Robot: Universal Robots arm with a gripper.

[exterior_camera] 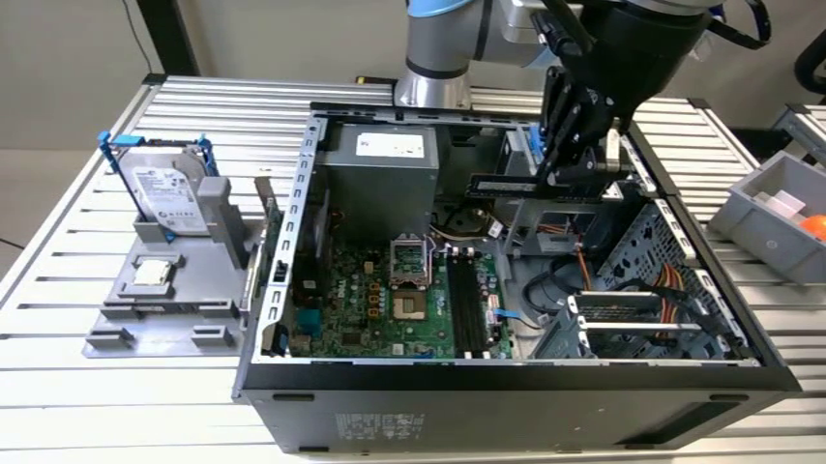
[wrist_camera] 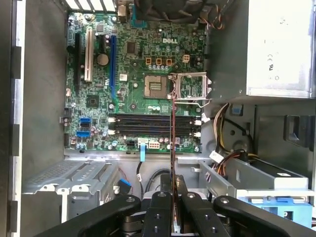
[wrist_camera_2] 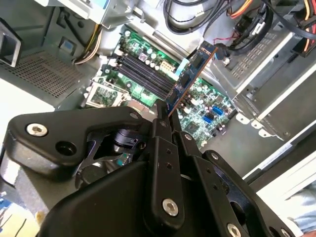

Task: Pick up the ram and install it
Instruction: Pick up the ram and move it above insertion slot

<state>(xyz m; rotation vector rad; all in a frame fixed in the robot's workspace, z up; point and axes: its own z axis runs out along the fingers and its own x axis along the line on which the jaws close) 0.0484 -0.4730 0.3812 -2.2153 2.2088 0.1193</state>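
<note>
The ram [exterior_camera: 501, 184] hangs level above the open computer case [exterior_camera: 516, 372], over its back right part, with my gripper [exterior_camera: 571, 176] shut on one end. In the second wrist view the ram [wrist_camera_2: 191, 78] is a bluish board sticking out from the gripper [wrist_camera_2: 165, 117] over the motherboard. In the first wrist view the ram [wrist_camera: 173, 143] shows edge-on as a thin line, crossing the black memory slots [wrist_camera: 153, 123] from the gripper [wrist_camera: 173, 200]. The slots [exterior_camera: 467, 302] lie well below the stick, on the green motherboard [exterior_camera: 374, 309].
A hard drive in a blue frame [exterior_camera: 168, 188] stands on a grey fixture [exterior_camera: 162, 300] at the exterior view's left, with a small square chip [exterior_camera: 153, 274] on it. A grey bin [exterior_camera: 775, 208] sits at the right. Inside the case are the power supply [exterior_camera: 385, 159], cables [exterior_camera: 652, 285] and a drive cage [exterior_camera: 633, 324].
</note>
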